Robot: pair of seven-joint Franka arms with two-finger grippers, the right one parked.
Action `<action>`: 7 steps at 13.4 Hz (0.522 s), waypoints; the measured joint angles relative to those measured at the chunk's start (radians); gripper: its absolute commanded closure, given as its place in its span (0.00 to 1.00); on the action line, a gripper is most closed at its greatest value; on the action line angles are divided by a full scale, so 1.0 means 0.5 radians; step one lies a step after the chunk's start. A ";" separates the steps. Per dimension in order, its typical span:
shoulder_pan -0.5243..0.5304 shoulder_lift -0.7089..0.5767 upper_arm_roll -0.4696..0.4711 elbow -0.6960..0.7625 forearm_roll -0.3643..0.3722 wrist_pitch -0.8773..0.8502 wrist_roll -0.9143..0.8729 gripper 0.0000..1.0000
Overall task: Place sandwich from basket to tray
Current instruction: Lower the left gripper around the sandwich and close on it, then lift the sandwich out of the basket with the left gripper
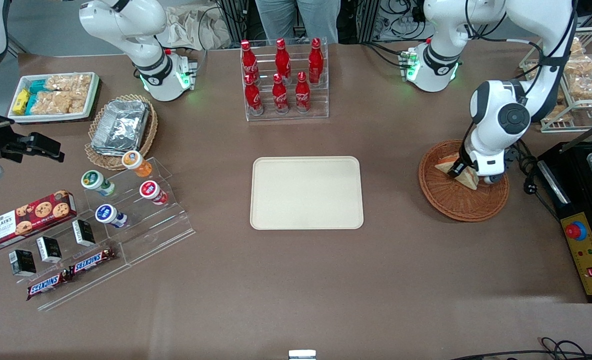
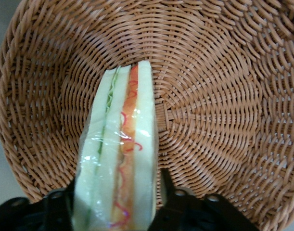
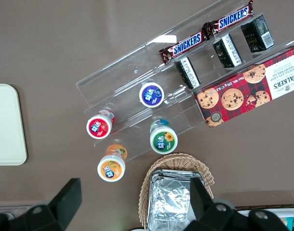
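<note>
The sandwich (image 1: 470,177), a plastic-wrapped wedge of white bread with green and red-orange layers, is in the reddish-brown woven basket (image 1: 456,205) toward the working arm's end of the table. My left gripper (image 1: 459,169) reaches down into the basket and is closing on the sandwich. In the left wrist view the sandwich (image 2: 122,159) is in the gap of the gripper (image 2: 115,207), a dark finger beside each bread face, with the basket's weave (image 2: 223,96) under it. The cream-beige tray (image 1: 306,192) lies bare at the table's middle.
A clear rack of red cola bottles (image 1: 282,80) stands farther from the front camera than the tray. A black control box (image 1: 583,250) and a wire rack of snacks (image 1: 581,80) flank the basket. Toward the parked arm's end are a foil-container basket (image 1: 121,127), cups, biscuits and chocolate bars.
</note>
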 measured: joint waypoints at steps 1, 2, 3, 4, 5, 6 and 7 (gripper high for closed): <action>0.001 0.000 0.000 0.000 0.000 0.000 0.000 0.72; 0.001 0.000 0.000 0.000 0.001 0.001 0.000 0.81; 0.001 0.000 0.000 0.000 0.001 0.002 0.000 0.92; 0.001 0.000 0.000 0.000 0.001 0.003 0.000 1.00; 0.001 0.000 0.001 0.001 0.001 0.005 0.000 1.00; 0.001 -0.004 0.001 0.005 0.002 0.005 0.000 1.00; 0.001 -0.015 0.001 0.012 0.002 0.001 0.000 1.00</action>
